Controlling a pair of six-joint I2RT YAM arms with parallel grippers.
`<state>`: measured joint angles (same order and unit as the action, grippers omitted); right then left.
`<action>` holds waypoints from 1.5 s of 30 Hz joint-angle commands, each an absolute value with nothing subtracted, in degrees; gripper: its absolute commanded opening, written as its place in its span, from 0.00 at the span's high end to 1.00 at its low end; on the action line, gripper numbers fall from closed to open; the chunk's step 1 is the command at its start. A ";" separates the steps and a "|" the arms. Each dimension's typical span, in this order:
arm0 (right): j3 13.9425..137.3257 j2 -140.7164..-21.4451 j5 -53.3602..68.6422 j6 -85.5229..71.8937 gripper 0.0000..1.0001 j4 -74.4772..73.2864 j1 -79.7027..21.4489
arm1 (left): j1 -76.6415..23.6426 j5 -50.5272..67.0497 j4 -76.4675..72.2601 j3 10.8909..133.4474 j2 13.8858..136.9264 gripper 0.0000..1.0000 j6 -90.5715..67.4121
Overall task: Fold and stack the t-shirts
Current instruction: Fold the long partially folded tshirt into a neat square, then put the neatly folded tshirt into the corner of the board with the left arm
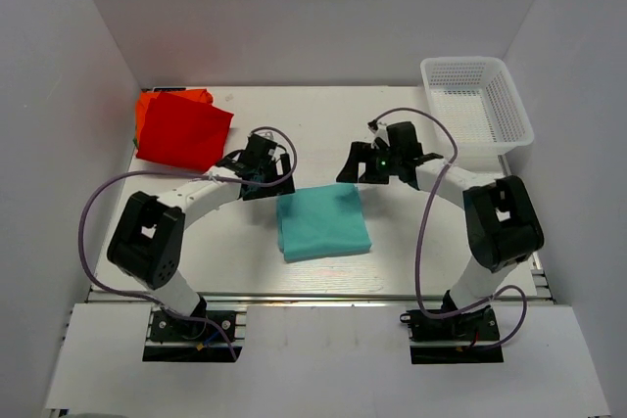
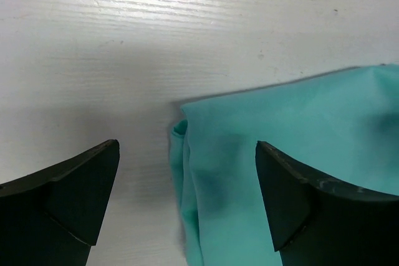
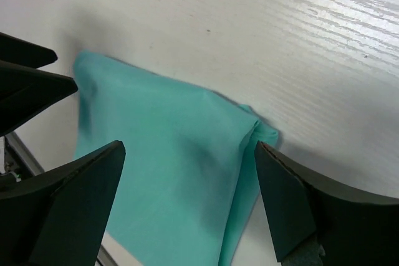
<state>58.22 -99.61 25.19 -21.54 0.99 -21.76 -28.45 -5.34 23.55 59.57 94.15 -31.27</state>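
Note:
A teal t-shirt (image 1: 323, 222) lies folded in a neat rectangle at the table's middle front. A red t-shirt (image 1: 181, 129) lies folded at the back left on top of an orange one (image 1: 147, 103), whose edge shows. My left gripper (image 1: 269, 183) is open and empty above the teal shirt's far left corner (image 2: 187, 119). My right gripper (image 1: 358, 171) is open and empty above its far right corner (image 3: 259, 126). Neither touches the cloth (image 3: 168, 172).
A white plastic mesh basket (image 1: 477, 105) stands at the back right. White walls close the table on three sides. The left gripper's fingers (image 3: 31, 85) show at the left edge of the right wrist view.

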 commanded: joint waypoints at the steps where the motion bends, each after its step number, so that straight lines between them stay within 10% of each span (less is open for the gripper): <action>1: 57.32 -91.60 24.43 -19.95 0.10 -1.67 -21.80 | -28.39 -2.65 24.35 57.49 86.93 0.00 -32.17; 21: 35.51 -88.93 42.09 -25.48 0.10 17.48 -23.12 | -29.97 11.51 9.06 41.23 90.26 0.09 -32.61; 28: 33.58 -92.72 40.34 -28.03 0.10 20.47 -23.03 | -30.50 18.90 -0.87 36.04 93.42 0.32 -33.13; 34: 33.40 -91.14 39.64 -28.39 0.10 20.48 -23.12 | -31.73 20.21 -2.29 36.56 94.57 0.72 -33.13; 36: 33.49 -89.56 39.55 -28.21 0.10 19.78 -23.11 | -32.25 19.69 -1.24 37.09 95.19 1.00 -32.61; 45: 35.86 -75.16 35.78 -23.29 0.10 10.12 -22.77 | -30.68 4.05 15.19 53.23 89.04 1.00 -19.26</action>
